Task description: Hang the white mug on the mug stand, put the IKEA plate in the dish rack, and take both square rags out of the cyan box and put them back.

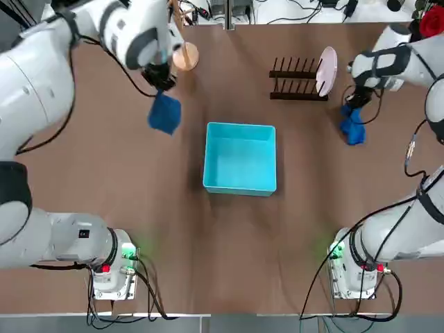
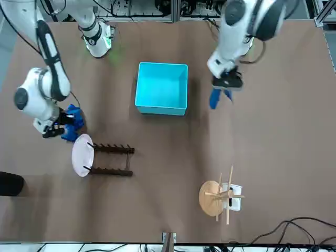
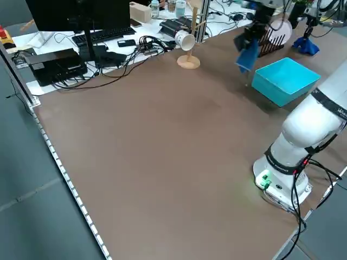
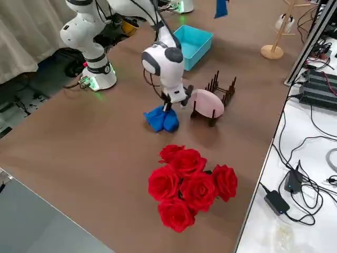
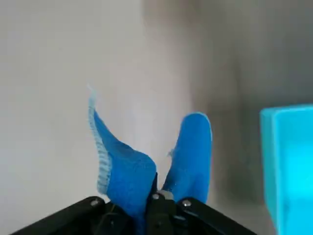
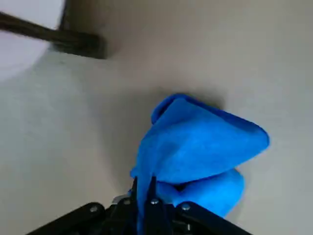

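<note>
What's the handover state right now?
Left gripper: shut on one blue rag, raised beside the cyan box.
Right gripper: shut on the other rag, low near the dish rack.
Done: white mug on the stand, plate in the rack, both rags out.
Left: put both rags back in the box.

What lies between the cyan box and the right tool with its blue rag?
Only bare tabletop lies between the cyan plastic bin and the blue rag in the right tool, as the top view shows.
</note>
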